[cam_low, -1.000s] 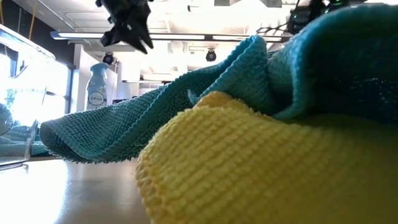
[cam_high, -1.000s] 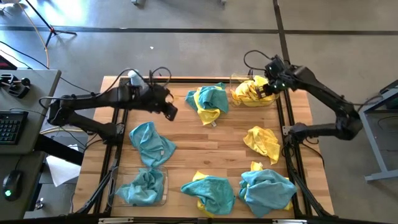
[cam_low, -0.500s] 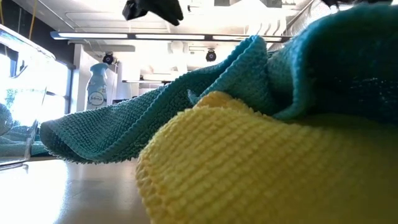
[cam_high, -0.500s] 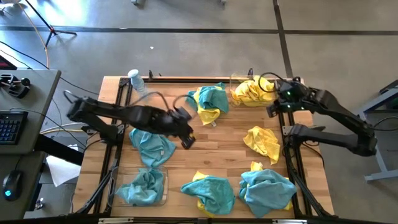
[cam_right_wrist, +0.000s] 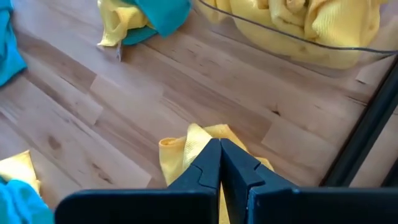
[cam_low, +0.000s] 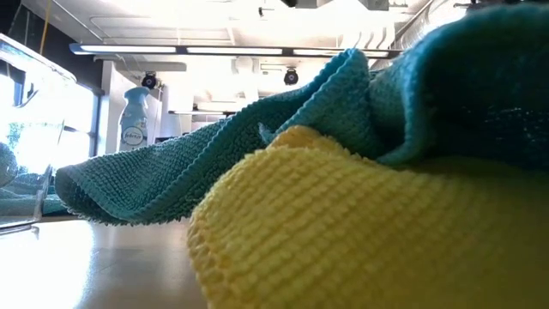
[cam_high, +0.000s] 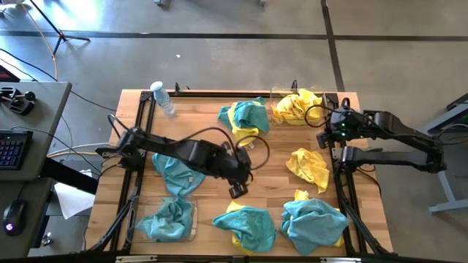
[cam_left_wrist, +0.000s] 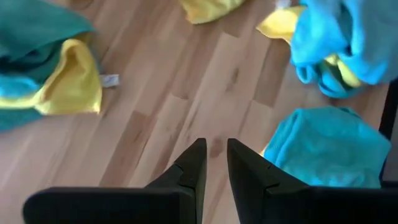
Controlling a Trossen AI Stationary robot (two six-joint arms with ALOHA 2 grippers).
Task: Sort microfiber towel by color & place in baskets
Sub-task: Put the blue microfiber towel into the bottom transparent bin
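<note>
Two dark jointed arms, looped black cables, wedge-shaped black jaws

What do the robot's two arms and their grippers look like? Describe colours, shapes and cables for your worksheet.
Both arms are black and jointed, with loose black cables looping alongside them. The left gripper ends in two slim, dark, wedge-shaped fingers tapering to narrow tips. The right gripper has the same dark tapered fingers. A small green light glows near the right arm's wrist.
</note>
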